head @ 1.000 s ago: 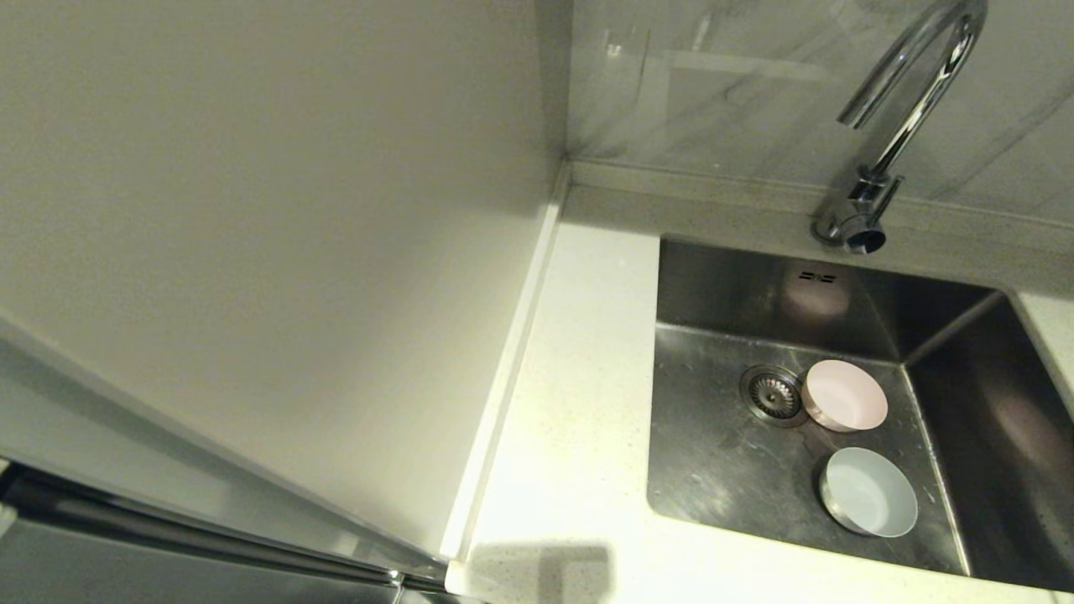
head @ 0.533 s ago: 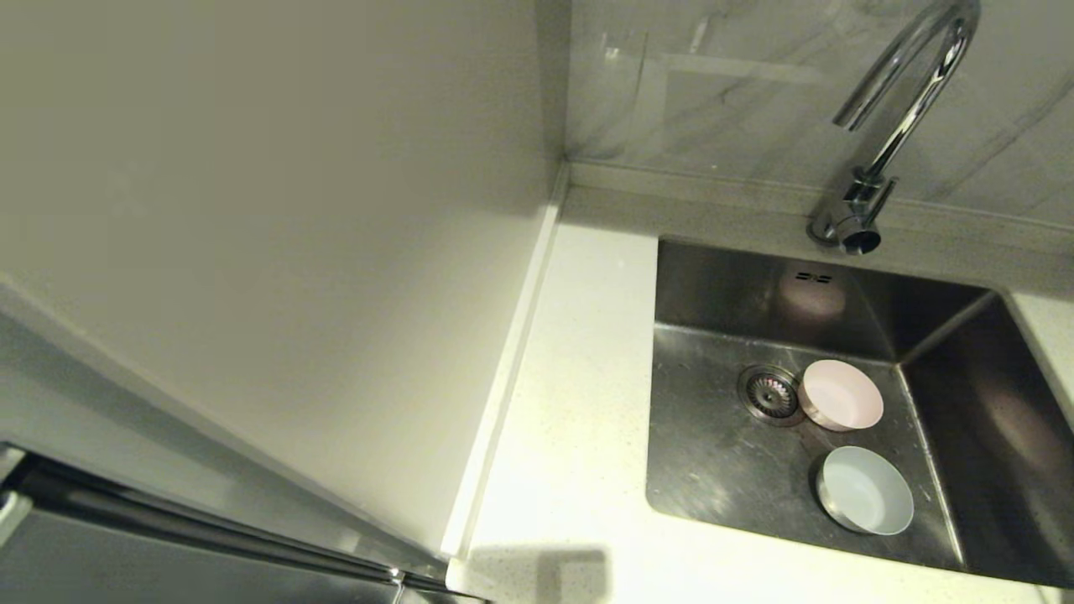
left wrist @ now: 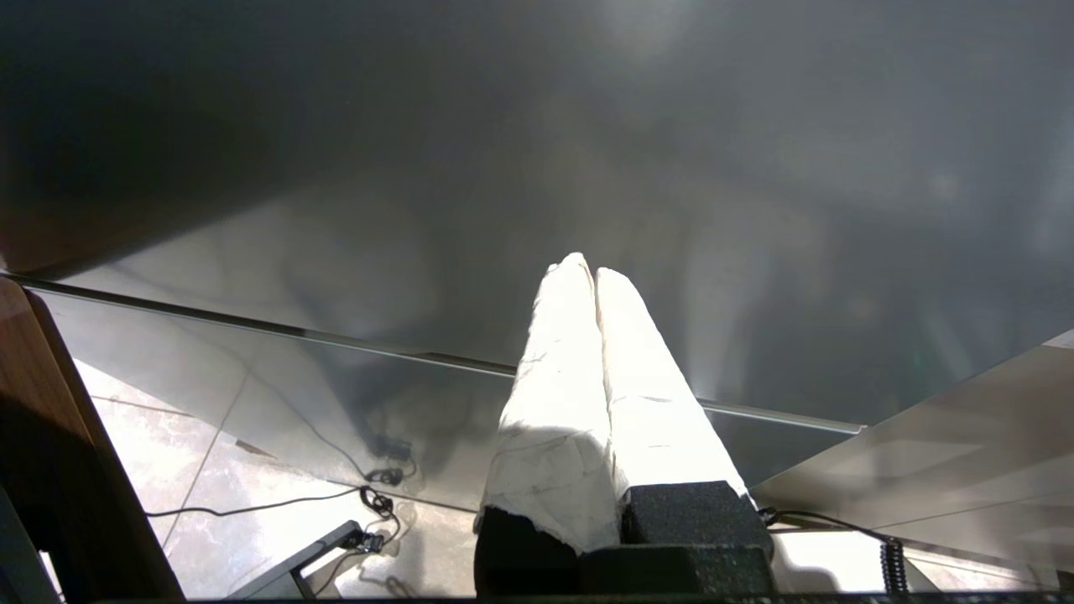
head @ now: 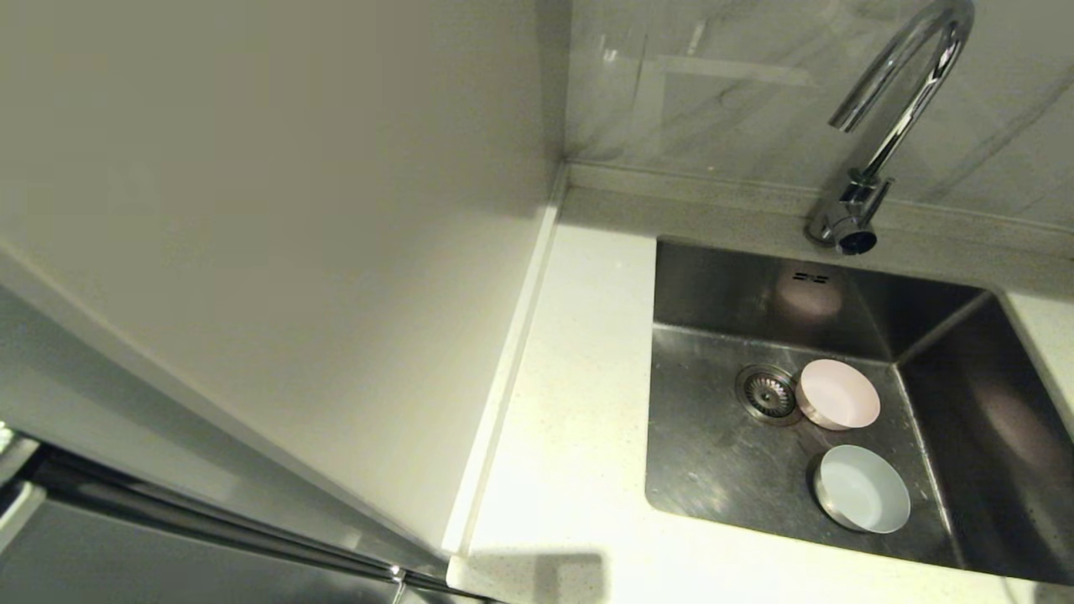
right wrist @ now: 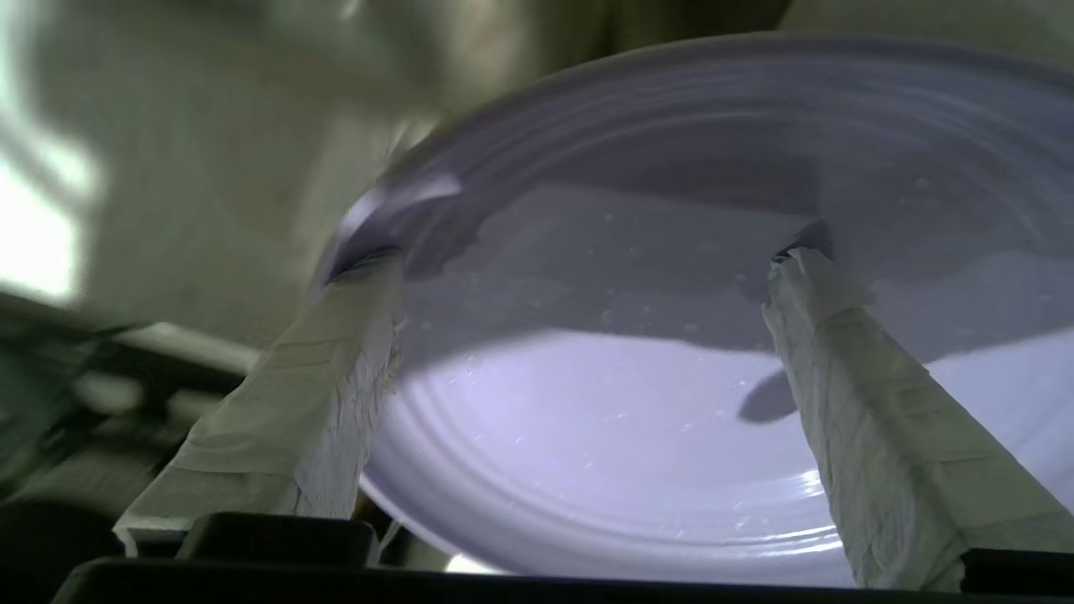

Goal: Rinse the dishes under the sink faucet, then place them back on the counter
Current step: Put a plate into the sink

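Only the right wrist view shows the lilac plate (right wrist: 671, 352): right gripper (right wrist: 579, 277) fingers spread wide, plate lying between them. Left gripper (left wrist: 587, 273) pressed together, parked. In the head view, the pink bowl (head: 837, 394) sits at 12 o'clock of the blue bowl (head: 861, 500) in the sink (head: 713, 453).

Brushed, dull steel sink (head: 713, 453), scuffed on the floor; mirror-bright chrome faucet (head: 889, 109) at upper right. Smooth, finely speckled stone counter (head: 579, 419). Matt-looking pink bowl (head: 839, 394) and blue-white bowl (head: 862, 500). Glossy, ridged lilac plate (right wrist: 638, 403), droplet-flecked. Wrinkled pale tape on the fingers (right wrist: 873, 419).
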